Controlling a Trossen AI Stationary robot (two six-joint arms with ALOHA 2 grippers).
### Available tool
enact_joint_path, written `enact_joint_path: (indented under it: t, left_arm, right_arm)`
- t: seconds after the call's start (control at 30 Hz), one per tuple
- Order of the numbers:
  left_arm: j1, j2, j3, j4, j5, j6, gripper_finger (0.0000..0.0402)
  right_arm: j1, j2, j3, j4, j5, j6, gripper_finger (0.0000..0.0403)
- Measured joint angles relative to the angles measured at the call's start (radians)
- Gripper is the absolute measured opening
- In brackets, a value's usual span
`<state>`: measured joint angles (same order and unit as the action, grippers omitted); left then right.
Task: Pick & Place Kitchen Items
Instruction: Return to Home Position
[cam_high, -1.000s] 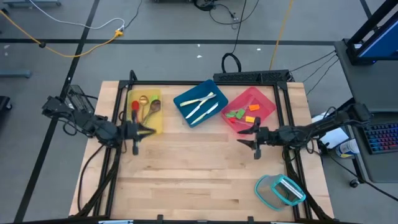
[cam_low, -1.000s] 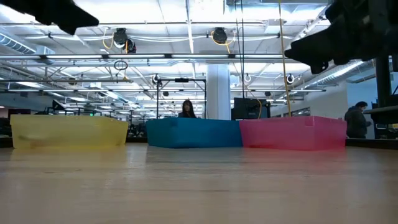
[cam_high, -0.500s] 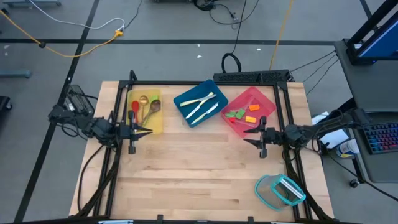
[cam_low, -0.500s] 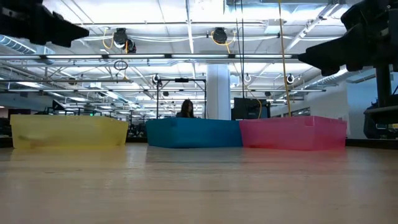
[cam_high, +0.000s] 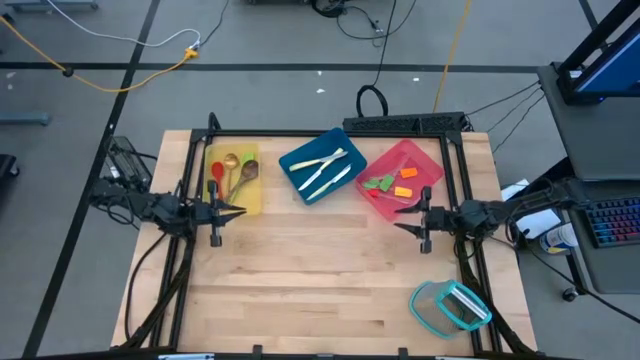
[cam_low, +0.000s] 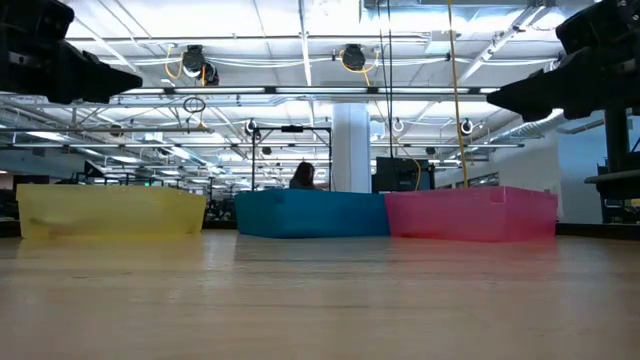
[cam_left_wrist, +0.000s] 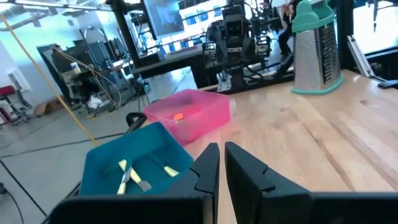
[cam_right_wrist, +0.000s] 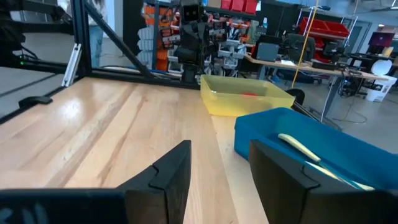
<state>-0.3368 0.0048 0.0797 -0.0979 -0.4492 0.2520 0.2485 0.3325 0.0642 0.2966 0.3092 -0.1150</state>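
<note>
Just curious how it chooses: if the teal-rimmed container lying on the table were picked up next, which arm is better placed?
Probably the right. The right gripper hangs fairly near the container, on its side of the table; the left gripper is far across, by the yellow bin.

- Grey floor (cam_high: 80, 120) all round the wooden table (cam_high: 320, 290), crossed by dark lines, with a yellow cable (cam_high: 160, 66) trailing over it.
- A black cable loop (cam_high: 372, 100) lies just behind the table.
- A keyboard (cam_high: 612, 222) sits at the right edge.
- The ceiling (cam_low: 300, 30) has white panels and long bright lights (a large open workshop).
- A white pillar (cam_low: 352, 145) stands far back, with a person (cam_low: 303, 177) near it.
- Red racks (cam_right_wrist: 323, 26) show in the distance.
</note>
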Motion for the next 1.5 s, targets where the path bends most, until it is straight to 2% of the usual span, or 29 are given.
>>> enact_joint_path:
  t: [0.4,0.57,0.8,1.03,1.1,1.27,1.5]
  left_arm:
    - [0.003,0.001,-0.031,0.057,0.028,-0.029,0.0033]
    - [0.003,0.007,-0.031,0.056,0.030,-0.037,0.0033]
    - [0.003,0.009,-0.031,0.055,0.030,-0.134,0.0033]
    - [0.003,0.009,-0.032,0.054,0.030,-0.153,0.0033]
    - [0.003,0.009,-0.032,0.054,0.030,-0.153,0.0033]
    - [0.003,0.009,-0.032,0.053,0.030,-0.153,0.0033]
    - [0.003,0.009,-0.032,0.053,0.030,-0.153,0.0033]
  right_arm:
    - [0.000,-0.141,-0.001,-0.140,0.000,0.035,0.0155]
    - [0.000,-0.147,-0.003,-0.153,0.000,0.078,0.0155]
    - [0.001,-0.147,-0.023,-0.143,0.000,0.121,0.0155]
    - [0.001,-0.147,-0.023,-0.143,-0.001,0.103,0.0155]
    - [0.001,-0.147,-0.023,-0.144,-0.025,0.106,0.0155]
    - [0.001,-0.146,-0.023,-0.151,-0.172,0.091,0.0155]
    - [0.001,-0.146,-0.023,-0.166,-0.179,0.066,0.0155]
